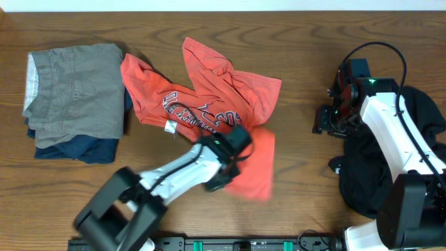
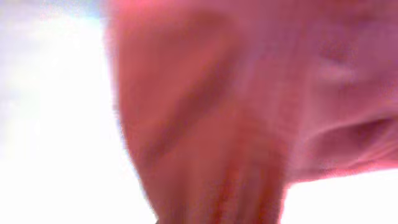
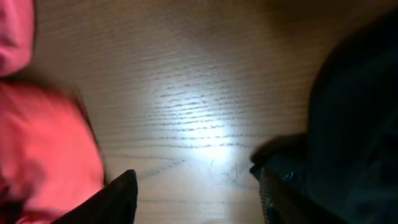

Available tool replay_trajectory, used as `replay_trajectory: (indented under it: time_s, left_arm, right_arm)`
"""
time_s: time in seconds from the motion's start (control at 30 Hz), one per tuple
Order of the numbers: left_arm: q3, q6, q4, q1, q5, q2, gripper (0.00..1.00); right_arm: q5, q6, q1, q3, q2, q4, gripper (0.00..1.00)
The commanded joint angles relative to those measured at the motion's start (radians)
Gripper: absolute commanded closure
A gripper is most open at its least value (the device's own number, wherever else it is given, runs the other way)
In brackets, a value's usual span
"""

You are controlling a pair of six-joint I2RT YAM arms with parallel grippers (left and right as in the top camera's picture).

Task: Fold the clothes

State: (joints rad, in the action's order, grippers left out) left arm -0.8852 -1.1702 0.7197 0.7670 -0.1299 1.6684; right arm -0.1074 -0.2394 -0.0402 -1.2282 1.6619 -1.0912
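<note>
1. While it lies crumpled at the middle of the wooden table (image 1: 306,42), the coral-red T-shirt (image 1: 209,94) is seen with its lettering (image 1: 195,115) facing up and its near corner raised and blurred.
2. That raised corner is met by the left gripper (image 1: 233,164). The left wrist view is filled with blurred red cloth, so it cannot be told whether the jaws are pinched on it, though a hold is judged likely.
3. The black garment (image 1: 362,174) is heaped at the right edge, partly under the right arm and well apart from the T-shirt.
4. The right gripper (image 3: 196,199) is held low over bare wood between the two garments, jaws spread with nothing between them.
5. A grey garment (image 1: 77,87) is stacked on a navy garment (image 1: 83,148) at the left, just beside the T-shirt's far edge.
6. If only a thin pinch of cloth is held, the corner could be lost mid-fold.
7. Because the T-shirt is not flattened and one corner is carried alone, a skewed or bunched fold could be laid.
8. Should the whole shirt be dragged, the grey stack could be disturbed.
</note>
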Motion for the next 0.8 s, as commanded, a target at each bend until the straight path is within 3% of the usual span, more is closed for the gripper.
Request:
replay_trajectory:
  time_s: [0.0, 0.1, 0.3, 0.77]
  left_arm:
    - [0.018, 0.086, 0.152, -0.059, 0.161, -0.130, 0.94]
    - [0.018, 0.085, 0.295, -0.106, 0.274, -0.251, 0.94]
    - [0.018, 0.086, 0.436, -0.173, 0.300, -0.449, 0.94]
    - [0.018, 0.131, 0.459, -0.177, 0.307, -0.538, 0.94]
  right_arm:
    - [-0.061, 0.056, 0.005, 0.000, 0.006, 0.027, 0.39]
    - [-0.140, 0.061, -0.004, 0.000, 0.007, 0.075, 0.39]
    - [-0.201, 0.042, -0.066, 0.003, 0.045, 0.217, 0.38]
    - [-0.199, -0.117, -0.249, 0.005, 0.328, 0.338, 0.44]
